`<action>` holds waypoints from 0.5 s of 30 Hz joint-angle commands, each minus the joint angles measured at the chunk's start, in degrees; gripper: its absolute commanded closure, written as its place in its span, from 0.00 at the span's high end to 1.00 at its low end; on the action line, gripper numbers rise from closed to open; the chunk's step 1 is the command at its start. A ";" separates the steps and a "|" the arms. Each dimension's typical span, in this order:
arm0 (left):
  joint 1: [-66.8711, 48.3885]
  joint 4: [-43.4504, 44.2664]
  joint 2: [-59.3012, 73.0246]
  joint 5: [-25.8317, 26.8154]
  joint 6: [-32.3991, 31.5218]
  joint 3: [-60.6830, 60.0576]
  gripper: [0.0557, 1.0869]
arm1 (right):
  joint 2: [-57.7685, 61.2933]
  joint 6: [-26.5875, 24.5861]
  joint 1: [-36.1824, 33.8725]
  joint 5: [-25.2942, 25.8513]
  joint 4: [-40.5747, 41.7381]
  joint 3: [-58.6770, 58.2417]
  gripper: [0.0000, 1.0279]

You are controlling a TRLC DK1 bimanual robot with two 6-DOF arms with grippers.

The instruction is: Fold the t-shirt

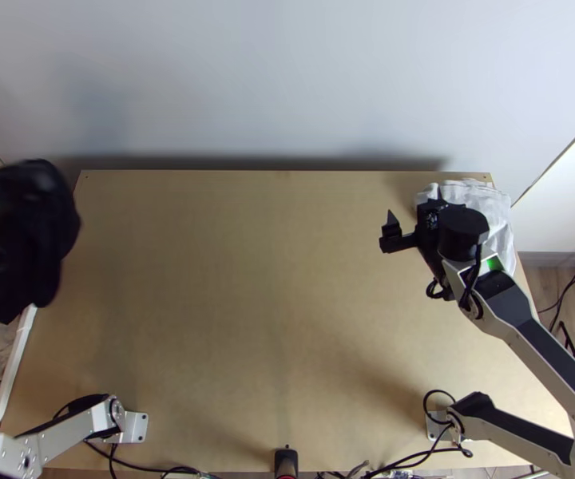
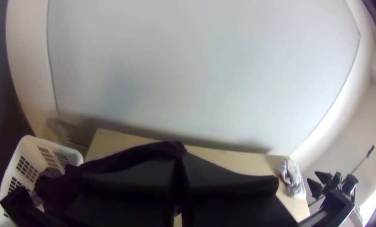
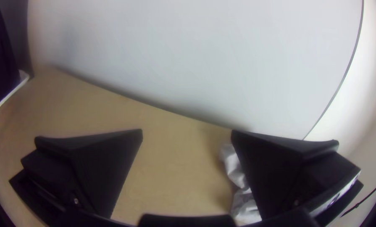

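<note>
Closed on the dark t-shirt (image 1: 36,239) at the table's (image 1: 247,295) ten o'clock, the left gripper (image 2: 179,168) should raise it clear of the laundry basket (image 1: 17,363) before swinging centreward; the right gripper (image 3: 187,135), open at two o'clock, can take a free edge.

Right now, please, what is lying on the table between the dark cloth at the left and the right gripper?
In the top view, the stretch between the dark cloth and the right gripper is bare wooden tabletop; nothing lies there.
</note>
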 commanded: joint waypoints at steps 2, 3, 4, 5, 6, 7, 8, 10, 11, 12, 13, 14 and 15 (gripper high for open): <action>-25.25 -0.26 -2.12 -7.82 -3.12 -11.10 0.03 | -2.89 0.97 -1.13 -0.05 0.30 -2.37 0.95; -27.88 0.26 -1.94 -8.26 -3.56 -12.59 0.03 | -3.24 1.06 -1.39 -0.05 0.30 -2.45 0.95; -30.43 0.79 -1.50 -8.35 -4.00 -14.00 0.03 | -3.60 1.24 -1.83 -0.05 0.39 -2.63 0.95; -32.80 1.32 -0.98 -8.61 -4.09 -15.32 0.03 | -3.95 1.50 -2.18 -0.05 0.65 -2.72 0.95; -34.83 1.93 -0.36 -9.23 -4.35 -16.28 0.03 | -4.39 1.68 -2.62 -0.05 0.83 -2.89 0.95; -36.58 2.46 0.52 -9.58 -4.79 -16.90 0.03 | -4.83 2.12 -3.15 -0.05 0.91 -3.07 0.95; -38.25 2.55 1.75 -9.58 -5.23 -17.16 0.03 | -5.27 2.64 -3.76 -0.05 0.91 -3.16 0.95; -42.56 2.99 4.03 -10.11 -5.41 -18.04 0.03 | -6.32 3.08 -4.99 -0.05 1.00 -3.60 0.95; -44.76 3.43 5.17 -10.64 -5.41 -18.48 0.03 | -6.94 3.26 -5.52 -0.05 1.18 -3.86 0.95; -46.87 3.52 6.49 -10.72 -5.32 -18.74 0.03 | -7.64 3.70 -5.96 -0.05 1.18 -4.12 0.95; -48.62 3.52 7.90 -10.72 -5.41 -18.92 0.03 | -8.25 3.96 -6.66 -0.05 1.27 -4.30 0.95; -50.29 3.60 9.22 -10.72 -5.49 -19.27 0.03 | -8.96 4.31 -7.10 -0.05 1.35 -4.65 0.95; -52.23 4.22 10.54 -10.72 -5.49 -19.89 0.03 | -9.66 4.67 -7.72 -0.05 1.35 -4.74 0.95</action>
